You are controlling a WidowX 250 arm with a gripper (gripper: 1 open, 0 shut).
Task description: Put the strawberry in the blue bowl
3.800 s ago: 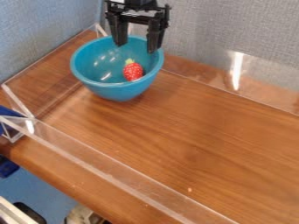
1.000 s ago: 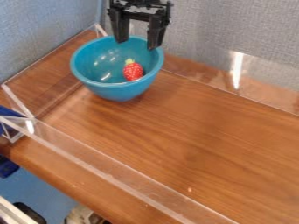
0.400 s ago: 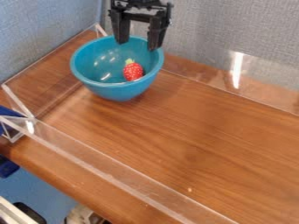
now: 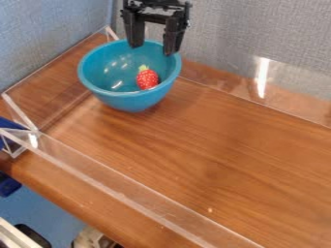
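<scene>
On a wooden table [image 4: 220,145] against a grey wall, the strawberry [image 4: 147,78] lies inside the blue bowl [image 4: 104,68] at far left, below the gripper [image 4: 153,45] with fingers spread and empty, best lifted straight up clear.

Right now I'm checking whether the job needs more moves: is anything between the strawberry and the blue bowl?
Nothing is. The strawberry already lies inside the blue bowl, toward its right side. The claw hangs open above the bowl's far rim, holding nothing.
</scene>
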